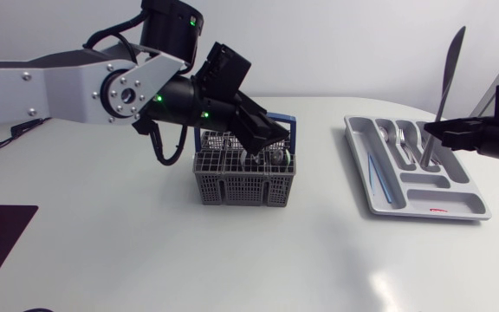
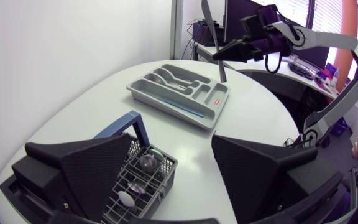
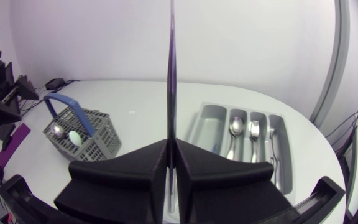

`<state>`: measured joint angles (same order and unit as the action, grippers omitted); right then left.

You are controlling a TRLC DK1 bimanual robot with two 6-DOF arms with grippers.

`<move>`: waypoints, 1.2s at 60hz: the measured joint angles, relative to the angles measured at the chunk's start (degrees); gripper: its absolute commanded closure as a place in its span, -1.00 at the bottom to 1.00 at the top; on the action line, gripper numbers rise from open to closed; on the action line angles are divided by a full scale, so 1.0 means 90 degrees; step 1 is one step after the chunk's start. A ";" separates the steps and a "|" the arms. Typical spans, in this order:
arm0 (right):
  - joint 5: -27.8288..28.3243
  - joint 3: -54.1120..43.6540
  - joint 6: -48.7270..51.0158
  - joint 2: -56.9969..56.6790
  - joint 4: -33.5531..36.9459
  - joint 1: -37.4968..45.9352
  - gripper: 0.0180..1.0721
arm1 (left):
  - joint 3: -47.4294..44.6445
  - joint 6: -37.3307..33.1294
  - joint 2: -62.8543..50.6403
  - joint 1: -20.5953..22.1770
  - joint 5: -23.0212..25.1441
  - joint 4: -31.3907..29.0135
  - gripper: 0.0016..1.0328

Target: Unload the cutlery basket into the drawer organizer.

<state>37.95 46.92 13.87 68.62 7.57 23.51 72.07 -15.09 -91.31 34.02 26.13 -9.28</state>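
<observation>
Our right pincer [image 1: 434, 132] is pinching the knife [image 1: 445, 82] near upright over the drawer organizer [image 1: 362, 169] by the desk's right edge; we judge its long axis must tip down along a compartment. Our left pincer [image 1: 265, 139] hangs spread over the cutlery basket [image 1: 245, 186] mid-desk.

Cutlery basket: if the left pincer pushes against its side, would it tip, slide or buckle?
The cutlery basket looks wider than tall, so it probably slides on the smooth table rather than tips. Its open-mesh walls and the few pieces inside suggest it is light; the mesh may flex slightly.
</observation>
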 measured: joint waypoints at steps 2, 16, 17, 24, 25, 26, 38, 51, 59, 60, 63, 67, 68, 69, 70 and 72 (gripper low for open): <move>0.0000 0.0155 0.0083 0.0236 0.0022 0.0177 0.88 | -0.0032 -0.0049 0.0024 -0.0010 -0.0027 -0.0039 -0.89; -0.0372 0.1625 0.0542 0.1940 0.0398 0.0797 0.88 | -0.0153 -0.0338 0.0034 -0.0158 -0.0168 -0.0192 -0.89; -0.0435 0.1753 0.0583 0.2091 0.0442 0.0823 0.88 | -0.0160 -0.0359 0.0034 -0.0165 -0.0197 -0.0199 -0.89; -0.0801 0.2657 0.0799 0.3060 0.0821 0.0942 0.88 | -0.0228 -0.0503 0.0034 -0.0180 -0.0301 -0.0328 -0.89; -0.0855 0.2795 0.0811 0.3206 0.0874 0.0957 0.88 | -0.0236 -0.0520 0.0034 -0.0180 -0.0333 -0.0362 -0.89; -0.0916 0.2914 0.0833 0.3327 0.0935 0.0974 0.88 | -0.0243 -0.0525 0.0034 -0.0180 -0.0369 -0.0372 -0.89; -0.1477 0.4571 0.1120 0.4821 0.1887 0.1112 0.88 | -0.0345 -0.0729 0.0141 -0.0192 -0.0464 -0.0508 -0.89; -0.2035 0.6067 0.1309 0.6020 0.2727 0.1105 0.88 | -0.0563 -0.0918 0.0389 -0.0328 -0.0466 -0.0534 -0.89; -0.2251 0.6382 0.1326 0.6411 0.2897 0.1069 0.88 | -0.0753 -0.1049 0.0525 -0.0359 -0.0464 -0.0525 -0.89; -0.2254 0.6414 0.1324 0.6450 0.2917 0.1066 0.88 | -0.0777 -0.1054 0.0534 -0.0362 -0.0464 -0.0522 -0.89; -0.2288 0.6479 0.1324 0.6577 0.2975 0.1049 0.88 | -0.0857 -0.1100 0.0554 -0.0381 -0.0461 -0.0508 -0.89; -0.2373 0.6501 0.1324 0.6688 0.3033 0.1010 0.88 | -0.0947 -0.1163 0.0559 -0.0427 -0.0464 -0.0508 -0.89; -0.2378 0.6501 0.1324 0.6715 0.3048 0.0991 0.88 | -0.0971 -0.1166 0.0559 -0.0447 -0.0464 -0.0508 -0.89; -0.2392 0.6501 0.1324 0.6727 0.3055 0.0981 0.88 | -0.0979 -0.1168 0.0559 -0.0454 -0.0464 -0.0508 -0.89; -0.2414 0.6501 0.1324 0.6749 0.3070 0.0971 0.88 | -0.0988 -0.1168 0.0559 -0.0469 -0.0464 -0.0508 -0.89; -0.2421 0.6501 0.1324 0.6768 0.3094 0.0945 0.88 | -0.1001 -0.1168 0.0559 -0.0483 -0.0464 -0.0508 -0.89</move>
<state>16.16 105.43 25.78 129.54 35.42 32.01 63.07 -25.61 -86.28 29.67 21.96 -13.85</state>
